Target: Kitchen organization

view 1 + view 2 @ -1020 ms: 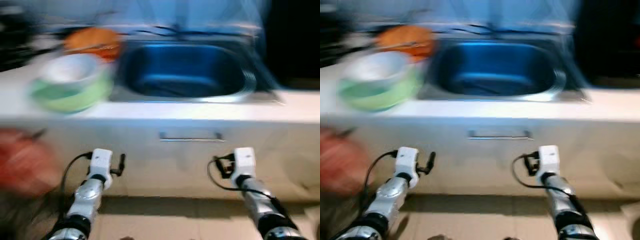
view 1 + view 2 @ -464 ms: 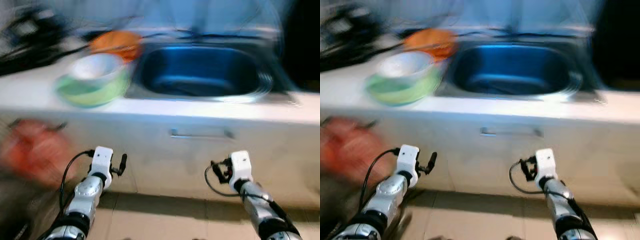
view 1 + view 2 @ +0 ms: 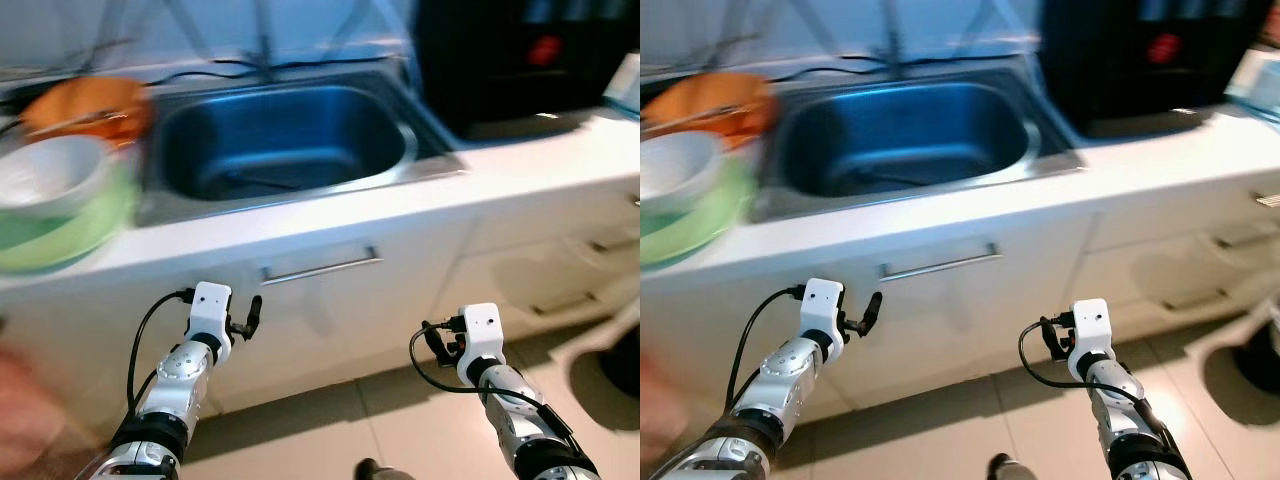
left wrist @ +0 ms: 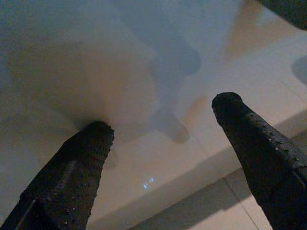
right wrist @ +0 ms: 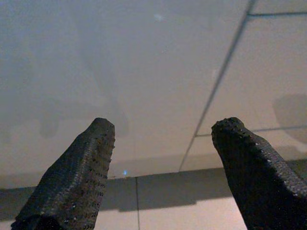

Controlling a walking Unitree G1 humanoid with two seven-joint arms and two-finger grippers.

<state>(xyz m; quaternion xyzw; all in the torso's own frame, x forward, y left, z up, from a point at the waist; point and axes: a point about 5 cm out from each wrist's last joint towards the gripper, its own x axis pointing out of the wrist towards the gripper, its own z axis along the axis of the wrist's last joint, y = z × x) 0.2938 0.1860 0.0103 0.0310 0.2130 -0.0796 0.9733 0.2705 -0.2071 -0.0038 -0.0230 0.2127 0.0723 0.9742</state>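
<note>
Both grippers hang low facing the white cabinet (image 3: 330, 300): left gripper (image 4: 163, 143) and right gripper (image 5: 163, 143) spread wide, holding nothing. Stacked bowls (image 3: 55, 205) sit on the counter just left of the sink (image 3: 275, 140).

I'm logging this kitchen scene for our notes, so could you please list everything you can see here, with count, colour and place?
Sink: one, steel, set in the white counter, straight ahead.
Counter: one, white, running across the view.
Bowls: a white one nested in a green one, on the counter left of the sink.
Orange dish: one, blurred, behind the bowls.
Drawer handle: one, silver, on the cabinet front below the sink.
Black appliance: one, with a red spot, on the counter right of the sink.
Floor: beige tiles.
Left gripper: black fingers apart, low before the cabinet.
Right gripper: black fingers apart, low before the cabinet.
</note>
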